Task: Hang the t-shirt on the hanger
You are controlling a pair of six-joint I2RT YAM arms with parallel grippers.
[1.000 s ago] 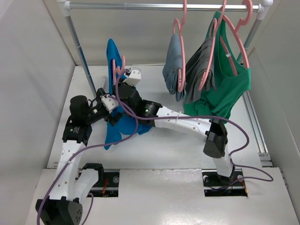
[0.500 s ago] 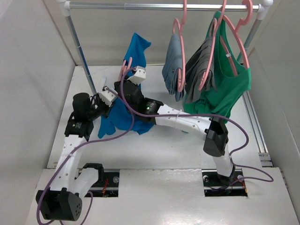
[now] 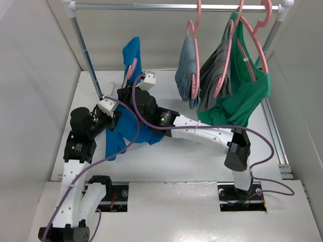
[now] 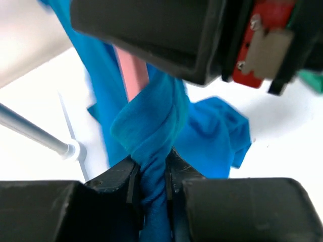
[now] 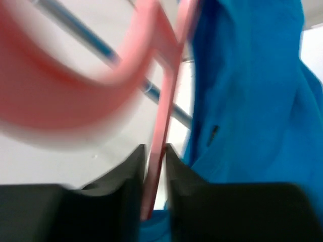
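Note:
The blue t-shirt (image 3: 132,54) is draped over the pink hanger (image 3: 129,71), which stands upright at the back left of the table. The shirt's lower part (image 3: 135,132) is bunched on the table. My left gripper (image 3: 114,120) is shut on a twisted rope of the t-shirt (image 4: 151,131) just below the hanger's pink bar (image 4: 132,75). My right gripper (image 3: 126,94) is open. The hanger's thin bar (image 5: 161,116) stands between its jaws, against one finger, with a slim gap to the other. The t-shirt (image 5: 247,101) hangs to that bar's right.
A silver rail (image 3: 176,7) runs across the back on an upright pole (image 3: 86,50). On it hang two grey garments (image 3: 187,70) (image 3: 220,73) and a green tank top (image 3: 248,96), all on pink hangers. White walls close in left and right.
My left gripper has shut on the t-shirt and drawn back to the left. The shirt's top swung right, then left again. My right gripper's jaws have loosened round the hanger's bar.

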